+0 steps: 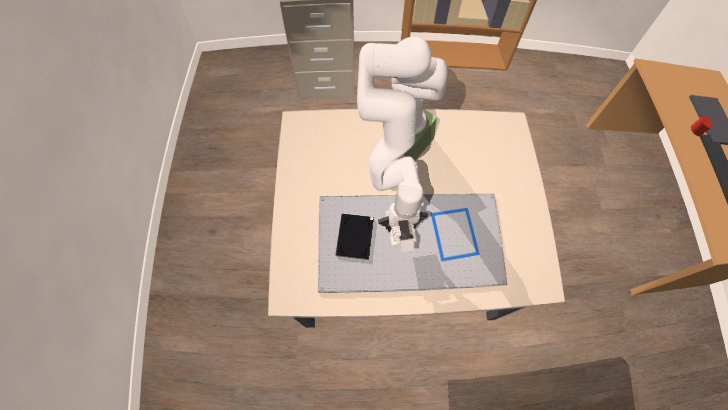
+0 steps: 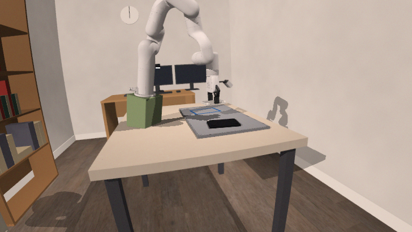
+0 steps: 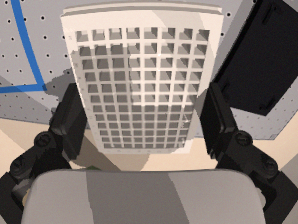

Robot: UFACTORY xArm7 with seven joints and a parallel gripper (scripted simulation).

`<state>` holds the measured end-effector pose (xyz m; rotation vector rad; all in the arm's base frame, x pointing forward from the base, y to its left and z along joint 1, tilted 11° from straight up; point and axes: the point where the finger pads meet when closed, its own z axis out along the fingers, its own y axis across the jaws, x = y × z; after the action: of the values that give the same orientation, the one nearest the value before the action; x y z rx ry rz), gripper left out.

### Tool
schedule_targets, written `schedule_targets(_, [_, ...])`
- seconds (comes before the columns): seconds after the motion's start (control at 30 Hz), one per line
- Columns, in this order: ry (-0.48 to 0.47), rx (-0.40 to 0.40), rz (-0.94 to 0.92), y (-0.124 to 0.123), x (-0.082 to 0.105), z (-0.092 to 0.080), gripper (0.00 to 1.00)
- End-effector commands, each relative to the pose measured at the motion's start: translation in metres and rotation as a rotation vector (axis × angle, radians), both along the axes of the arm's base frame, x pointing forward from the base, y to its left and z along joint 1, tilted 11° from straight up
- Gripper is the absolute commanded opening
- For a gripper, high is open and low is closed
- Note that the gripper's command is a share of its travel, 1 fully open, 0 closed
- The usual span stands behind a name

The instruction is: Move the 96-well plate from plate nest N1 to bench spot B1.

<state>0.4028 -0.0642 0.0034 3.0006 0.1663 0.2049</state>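
Wrist view: fingers clamped on 96-well plate [image 3: 141, 84], mid-carry; next, align over taped outline [image 3: 19, 43] at their left

Likely office: filing cabinet [image 1: 317, 45], bookshelf [image 2: 43, 161], desk [image 2: 115, 101] with monitors [image 2: 190, 73].

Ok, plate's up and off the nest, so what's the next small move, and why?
Probably carry the 96-well plate sideways toward the blue taped outline, keeping it level. The gripper is shut on the plate's long sides, and in the top view it hangs between the black nest and the outline, not yet over it. Lowering should wait until it is.
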Motion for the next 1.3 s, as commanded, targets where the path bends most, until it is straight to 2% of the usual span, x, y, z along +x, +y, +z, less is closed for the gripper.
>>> schedule_targets(0.0, [-0.005, -0.004, 0.000, 0.014, 0.002, -0.001, 0.00])
schedule_targets(1.27, [-0.005, -0.003, 0.000, 0.127, 0.005, -0.019, 0.00])
